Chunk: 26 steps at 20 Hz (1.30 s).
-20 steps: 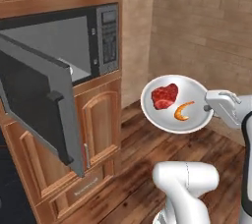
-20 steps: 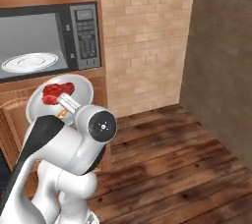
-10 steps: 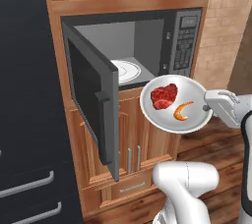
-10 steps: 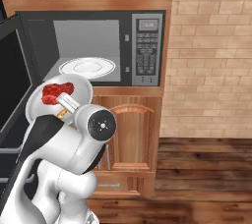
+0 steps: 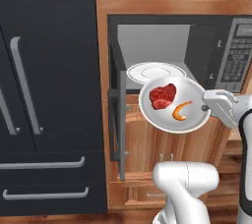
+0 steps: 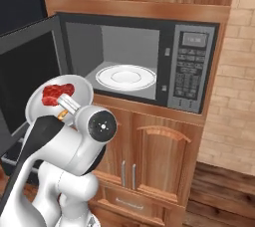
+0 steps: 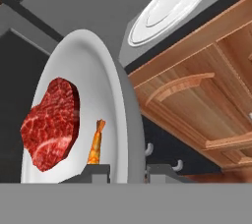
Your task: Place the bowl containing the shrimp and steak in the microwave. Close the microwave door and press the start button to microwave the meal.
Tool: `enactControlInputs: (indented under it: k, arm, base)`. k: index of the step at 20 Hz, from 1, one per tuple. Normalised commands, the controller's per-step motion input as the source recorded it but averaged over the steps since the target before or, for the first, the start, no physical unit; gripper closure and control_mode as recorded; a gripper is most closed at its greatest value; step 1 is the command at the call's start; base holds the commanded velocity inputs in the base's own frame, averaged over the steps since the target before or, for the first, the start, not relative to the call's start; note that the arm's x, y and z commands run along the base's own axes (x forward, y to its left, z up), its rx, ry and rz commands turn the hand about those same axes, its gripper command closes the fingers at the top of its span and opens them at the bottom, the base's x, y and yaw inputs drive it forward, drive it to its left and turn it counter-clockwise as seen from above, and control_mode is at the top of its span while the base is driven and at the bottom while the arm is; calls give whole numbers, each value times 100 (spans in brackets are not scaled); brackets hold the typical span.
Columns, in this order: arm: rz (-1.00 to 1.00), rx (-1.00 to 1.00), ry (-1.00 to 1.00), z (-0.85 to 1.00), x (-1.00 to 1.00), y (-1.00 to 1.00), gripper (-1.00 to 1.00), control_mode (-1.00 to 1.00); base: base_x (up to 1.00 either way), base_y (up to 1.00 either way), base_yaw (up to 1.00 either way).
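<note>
Bowl held in the air in front of the open microwave.

The gripper [image 7: 127, 173] clamps the rim of the bowl [image 5: 189, 98], which carries the steak [image 5: 163, 96] and the shrimp [image 5: 180, 110] just before the microwave [image 6: 191, 66]. The microwave door [image 5: 119, 120] stands swung out to the left. In the right base view the arm hides most of the shrimp. A white turntable plate [image 6: 126, 77] lies inside.

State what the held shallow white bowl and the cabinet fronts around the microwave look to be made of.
Shallow white bowl: likely glazed ceramic or porcelain, going by its smooth, glossy white surface with soft shading. Reddish-brown cabinet fronts: apparently varnished wood, with visible grain streaks and raised panels.
</note>
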Motion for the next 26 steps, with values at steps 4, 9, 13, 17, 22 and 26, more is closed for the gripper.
enactControlInputs:
  k: [4, 9, 13, 17, 22, 26]
  arm:
    - [0, 0, 0, 0, 0, 0, 100, 100]
    - [0, 0, 0, 0, 0, 0, 100, 100]
    - [0, 0, 0, 0, 0, 0, 100, 100]
    - [0, 0, 0, 0, 0, 0, 100, 100]
    - [0, 0, 0, 0, 0, 0, 100, 100]
    - [0, 0, 0, 0, 0, 0, 100, 100]
  base:
    - [18, -42, 40]
    - [25, -25, 29]
    - [33, -6, 5]
    - [32, -7, 0]
    - [31, -5, 0]
    - [35, -19, 0]
